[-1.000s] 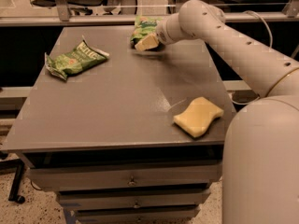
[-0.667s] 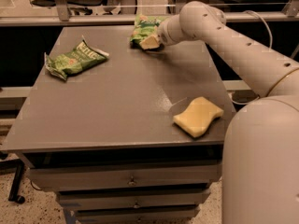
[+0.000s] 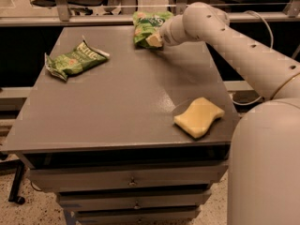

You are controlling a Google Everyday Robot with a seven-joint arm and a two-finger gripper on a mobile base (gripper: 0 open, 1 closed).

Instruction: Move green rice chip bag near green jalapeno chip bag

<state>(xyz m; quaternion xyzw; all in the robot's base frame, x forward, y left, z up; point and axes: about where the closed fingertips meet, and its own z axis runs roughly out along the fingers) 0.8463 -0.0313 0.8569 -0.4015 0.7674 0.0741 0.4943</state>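
The green rice chip bag (image 3: 146, 24), puffy and bright light green, stands at the far edge of the grey table (image 3: 122, 102), right of centre. My gripper (image 3: 154, 40) is at the bag's lower right side, right against it. The green jalapeno chip bag (image 3: 75, 60), flatter and darker green with a white band, lies at the table's far left, well apart from the rice bag and the gripper.
A yellow sponge (image 3: 198, 117) lies near the table's front right corner. My white arm (image 3: 234, 46) reaches across the table's right side. Drawers (image 3: 131, 182) sit below the tabletop. Chair legs and a rail stand behind the table.
The gripper has stayed at the rice chip bag's lower right side; the bag has bulged up as the gripper closed on it. The jalapeno bag and the sponge have not moved.
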